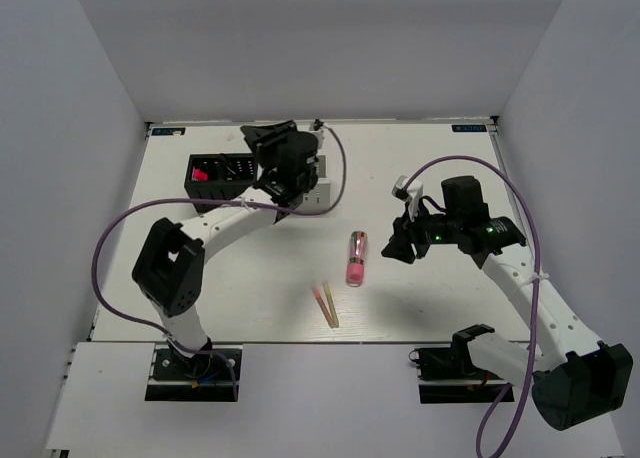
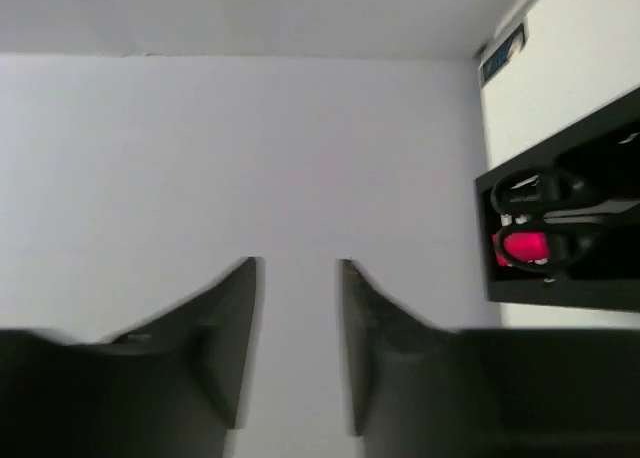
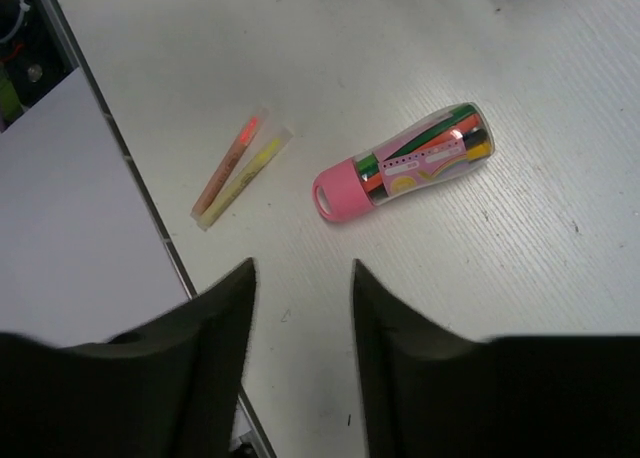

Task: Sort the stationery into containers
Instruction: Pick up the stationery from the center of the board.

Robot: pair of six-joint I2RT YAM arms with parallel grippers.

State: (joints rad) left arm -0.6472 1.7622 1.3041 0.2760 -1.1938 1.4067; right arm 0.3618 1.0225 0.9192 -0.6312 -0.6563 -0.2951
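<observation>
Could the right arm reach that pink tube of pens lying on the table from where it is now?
Probably yes. The right gripper hangs close to the pink tube, jaws apart and empty, with nothing between them. The two thin sticks lie off to one side, out of the way.

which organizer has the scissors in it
The black organizer, left of the light grey one: black-handled scissors lie in it beside something pink.
</observation>
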